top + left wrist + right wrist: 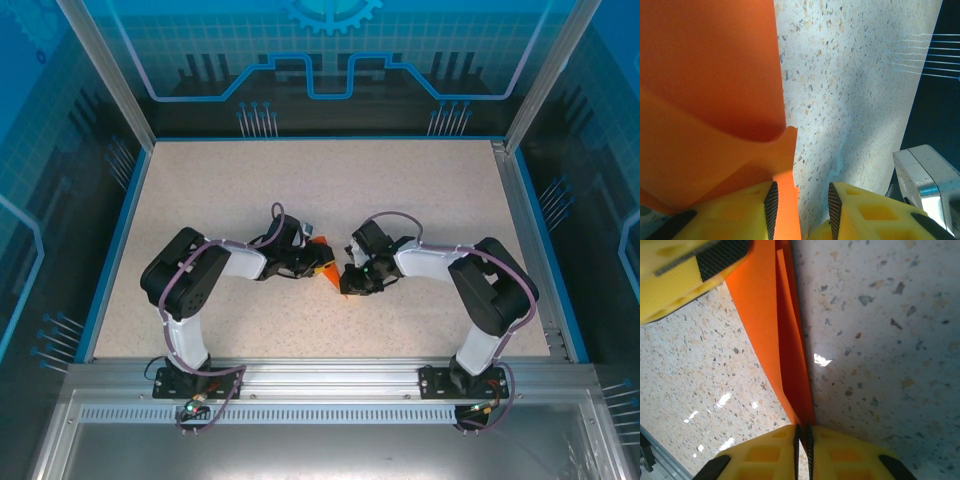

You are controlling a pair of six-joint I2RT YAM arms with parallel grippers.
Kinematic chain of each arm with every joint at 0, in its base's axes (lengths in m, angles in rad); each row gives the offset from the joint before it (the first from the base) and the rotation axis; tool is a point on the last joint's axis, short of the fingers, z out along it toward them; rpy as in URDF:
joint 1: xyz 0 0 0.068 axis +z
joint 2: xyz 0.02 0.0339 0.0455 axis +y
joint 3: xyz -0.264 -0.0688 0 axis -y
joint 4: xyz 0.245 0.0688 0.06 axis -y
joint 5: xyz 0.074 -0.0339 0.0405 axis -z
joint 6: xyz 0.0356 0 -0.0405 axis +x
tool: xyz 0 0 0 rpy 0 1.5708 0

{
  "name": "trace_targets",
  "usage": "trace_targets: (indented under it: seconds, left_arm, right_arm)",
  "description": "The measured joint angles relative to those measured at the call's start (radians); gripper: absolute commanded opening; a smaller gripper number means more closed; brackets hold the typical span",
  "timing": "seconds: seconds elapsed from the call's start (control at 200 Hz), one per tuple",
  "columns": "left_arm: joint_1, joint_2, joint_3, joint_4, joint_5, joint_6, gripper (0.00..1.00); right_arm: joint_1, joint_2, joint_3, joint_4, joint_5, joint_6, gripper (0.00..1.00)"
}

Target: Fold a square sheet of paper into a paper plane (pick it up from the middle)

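Top view: left pincer (pixel 312 262) and right pincer (pixel 346 276) meet at the orange paper (pixel 325 268) in the middle of the surface (pixel 420 190), with bare room all round. Left wrist: jaws part-open, a paper edge against one pad. Right wrist: jaws pinched on the folded tip.

We find the folded sheet of paper (pixel 323 264) on the table (pixel 300 180) near its middle, between both grippers: the left gripper (pixel 308 262) at its left, the right gripper (pixel 347 280) at its right, closed on its near tip.
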Motion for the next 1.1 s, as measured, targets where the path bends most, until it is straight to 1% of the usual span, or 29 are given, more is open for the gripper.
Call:
trace_targets:
  seconds: [0.44, 0.715, 0.965, 1.02, 1.1]
  left_arm:
    - [0.000, 0.000, 0.007, -0.018, 0.000, 0.018, 0.35]
    - [0.000, 0.000, 0.008, -0.021, 0.000, 0.018, 0.35]
    - [0.000, 0.000, 0.010, -0.024, 0.000, 0.019, 0.35]
    - [0.000, 0.000, 0.011, -0.026, 0.000, 0.019, 0.35]
    - [0.000, 0.000, 0.013, -0.031, 0.000, 0.019, 0.35]
  right_arm:
    - [-0.004, 0.000, -0.007, 0.008, -0.017, -0.008, 0.17]
    - [-0.011, 0.000, -0.011, 0.004, -0.027, -0.008, 0.13]
    - [-0.012, 0.000, -0.011, 0.000, -0.029, -0.008, 0.17]
    - [-0.012, -0.002, -0.011, -0.002, -0.030, -0.008, 0.17]
    - [-0.014, -0.006, -0.012, -0.015, -0.031, -0.008, 0.14]
